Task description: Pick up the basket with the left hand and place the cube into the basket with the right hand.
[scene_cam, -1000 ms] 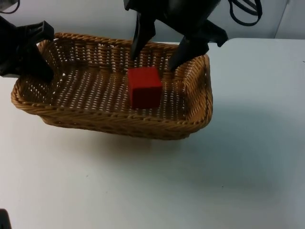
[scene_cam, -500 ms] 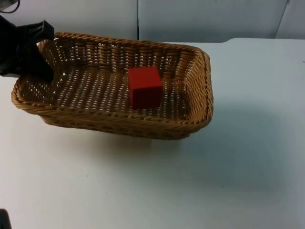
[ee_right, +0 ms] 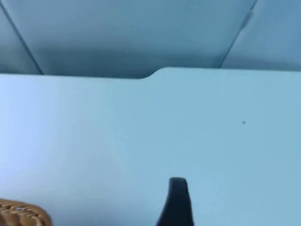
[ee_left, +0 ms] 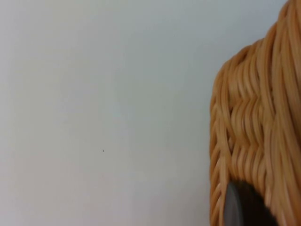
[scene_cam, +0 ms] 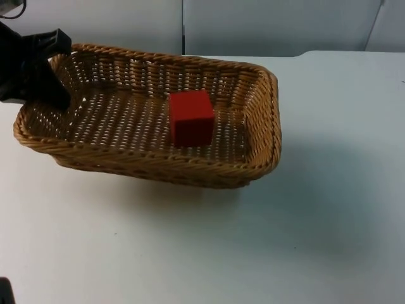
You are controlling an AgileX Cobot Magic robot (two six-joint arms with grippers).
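The left tool (scene_cam: pixel 47 73) is clamped on the left end rim of the wicker basket (scene_cam: pixel 253 136), above the white tabletop (scene_cam: pixel 329 209). The red cube (scene_cam: pixel 191 118) sits inside the basket. The right tool (ee_right: pixel 175 207) hangs over bare tabletop; how far open it is, I cannot tell.

One basket (scene_cam: pixel 152 164), woven wicker. One cube (scene_cam: pixel 191 118), red, inside it. One tabletop (scene_cam: pixel 253 240), white, under the basket. One grey wall (scene_cam: pixel 266 25) at the far edge. Two claws: the left claw (scene_cam: pixel 44 79) at the basket's left rim, one of its fingertips (ee_left: pixel 240 207) against the weave, and the right claw, with one black fingertip (ee_right: pixel 176 200) over bare tabletop, a bit of basket rim nearby.
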